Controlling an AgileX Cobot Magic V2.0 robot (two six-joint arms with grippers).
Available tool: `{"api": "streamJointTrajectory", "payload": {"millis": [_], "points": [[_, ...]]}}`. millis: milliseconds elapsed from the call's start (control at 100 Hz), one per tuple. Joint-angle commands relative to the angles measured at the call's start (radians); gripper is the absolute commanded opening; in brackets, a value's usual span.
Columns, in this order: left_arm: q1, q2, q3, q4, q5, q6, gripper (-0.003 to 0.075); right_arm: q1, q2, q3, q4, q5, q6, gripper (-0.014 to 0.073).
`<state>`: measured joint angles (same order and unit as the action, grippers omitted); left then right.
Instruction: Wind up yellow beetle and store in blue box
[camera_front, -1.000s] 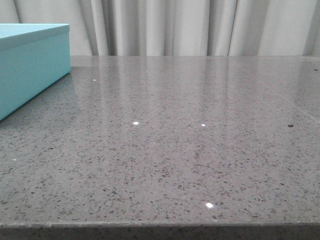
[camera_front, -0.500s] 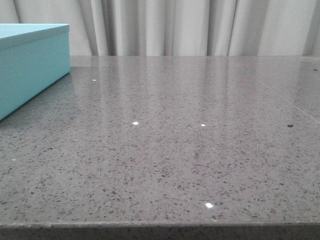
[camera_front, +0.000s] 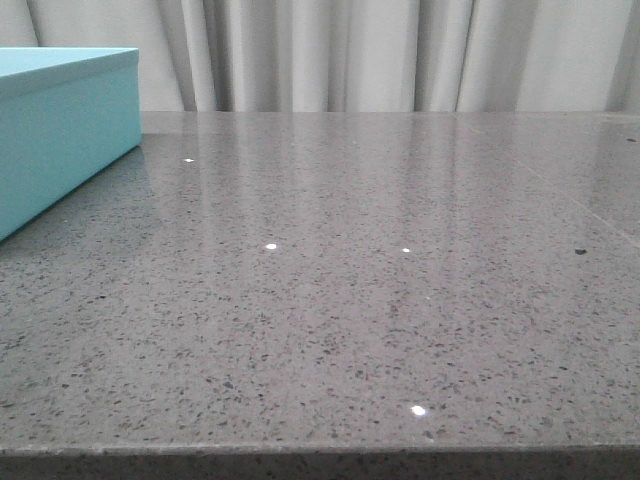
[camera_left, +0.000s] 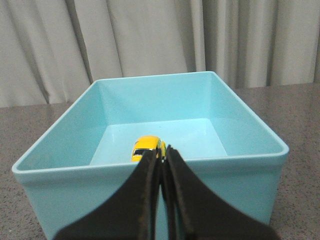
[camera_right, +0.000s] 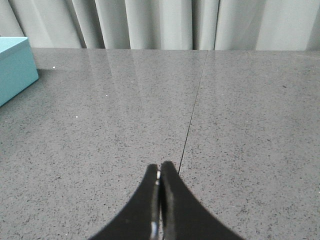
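Note:
The yellow beetle (camera_left: 146, 146) lies on the floor of the blue box (camera_left: 235, 170), near its near wall, seen in the left wrist view. My left gripper (camera_left: 162, 152) is shut and empty, held just outside and above the box's near rim, apart from the car. The blue box also shows at the left edge of the front view (camera_front: 60, 130) and the right wrist view (camera_right: 14, 67). My right gripper (camera_right: 159, 169) is shut and empty above the bare grey table, well away from the box. Neither gripper shows in the front view.
The grey speckled stone table (camera_front: 380, 300) has a thin seam line (camera_right: 192, 115) running across it. Pale curtains (camera_front: 400, 50) hang behind the table's far edge. The table's front edge (camera_front: 320, 455) runs along the bottom of the front view.

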<state>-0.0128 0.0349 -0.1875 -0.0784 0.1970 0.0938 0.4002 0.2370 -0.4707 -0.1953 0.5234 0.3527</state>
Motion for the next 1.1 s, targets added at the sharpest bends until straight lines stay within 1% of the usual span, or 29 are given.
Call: {"api": "streamJointTrajectory", "payload": {"millis": [0,80,250,320,360,430,1090], "points": [[-0.026,-0.015,0.031,-0.001,-0.161,-0.004,-0.0019,-0.002,0.010,-0.026,-0.021,-0.085,-0.013,-0.0067],[-0.040,-0.021,0.076,-0.001,-0.183,-0.004,-0.0019,-0.002,0.010,-0.026,-0.021,-0.085,-0.013,-0.0067],[-0.033,-0.045,0.172,-0.001,-0.232,-0.004,-0.0019,-0.002,0.010,-0.026,-0.021,-0.085,-0.013,-0.0067],[-0.031,-0.076,0.212,-0.001,-0.246,-0.027,-0.0018,-0.002,0.010,-0.026,-0.021,-0.085,-0.013,-0.0067],[-0.031,-0.073,0.207,-0.001,-0.197,-0.032,-0.0018,-0.002,0.010,-0.026,-0.021,-0.085,-0.013,-0.0067],[-0.031,-0.071,0.210,-0.001,-0.181,-0.032,-0.0018,-0.002,0.010,-0.026,-0.021,-0.086,-0.013,-0.0067],[-0.031,-0.071,0.210,-0.001,-0.190,-0.030,-0.0019,-0.002,0.010,-0.026,-0.021,-0.082,-0.013,-0.0067]]}}
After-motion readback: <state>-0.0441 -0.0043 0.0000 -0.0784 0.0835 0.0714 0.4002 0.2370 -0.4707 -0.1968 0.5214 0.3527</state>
